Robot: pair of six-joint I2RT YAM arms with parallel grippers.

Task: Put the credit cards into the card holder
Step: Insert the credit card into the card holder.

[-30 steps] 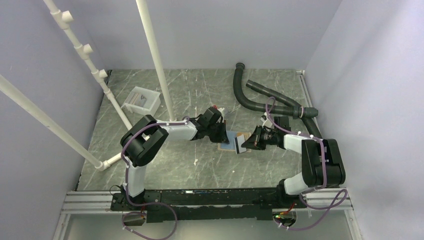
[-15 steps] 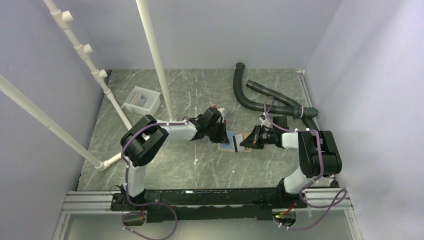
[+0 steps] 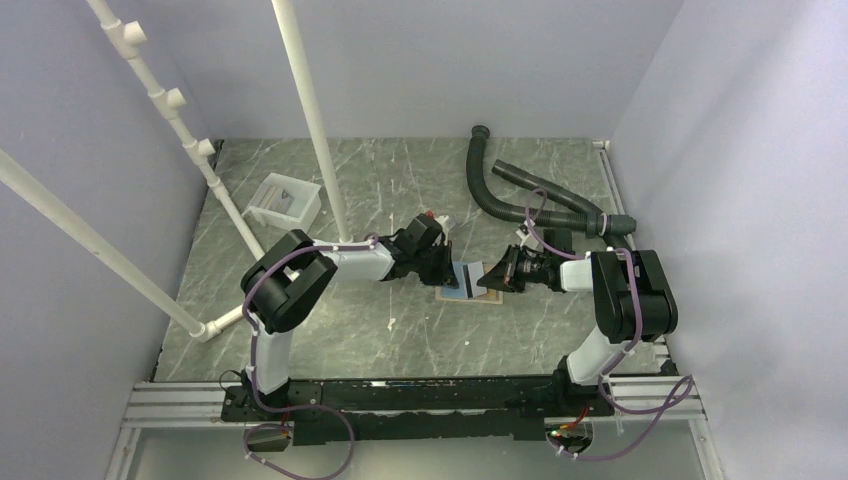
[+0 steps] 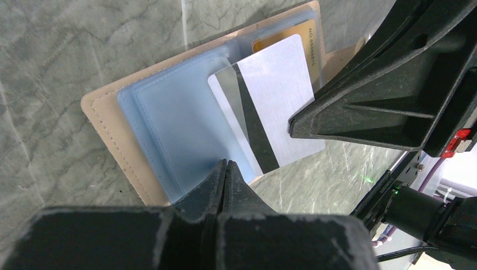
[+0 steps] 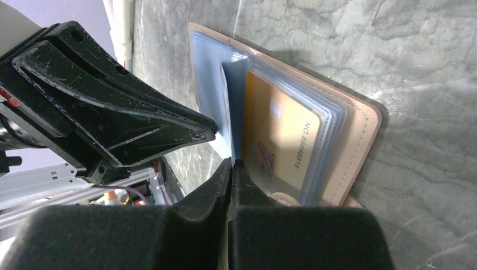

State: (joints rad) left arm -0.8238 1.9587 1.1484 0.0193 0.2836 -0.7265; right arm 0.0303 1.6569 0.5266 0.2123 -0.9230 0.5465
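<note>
The tan card holder (image 4: 110, 134) lies open on the table, its pale blue sleeves (image 4: 169, 118) facing up; it also shows in the top view (image 3: 462, 291). A golden-brown card (image 5: 281, 135) sits inside one sleeve. My right gripper (image 5: 232, 162) is shut on a silver-grey card with a black stripe (image 4: 270, 107), whose left end lies inside a blue sleeve. My left gripper (image 4: 225, 164) is shut with its tips on the near edge of a blue sleeve. In the top view the two grippers meet over the holder, left (image 3: 447, 272) and right (image 3: 488, 279).
A white open tray (image 3: 285, 200) holding a dark card stands at the back left. Black corrugated hoses (image 3: 520, 195) lie at the back right. White pipes (image 3: 310, 120) cross the left side, one upright just behind my left arm.
My right gripper has moved left and towards the back with the striped card, bringing it further onto the open holder. The left gripper has stayed in place.
</note>
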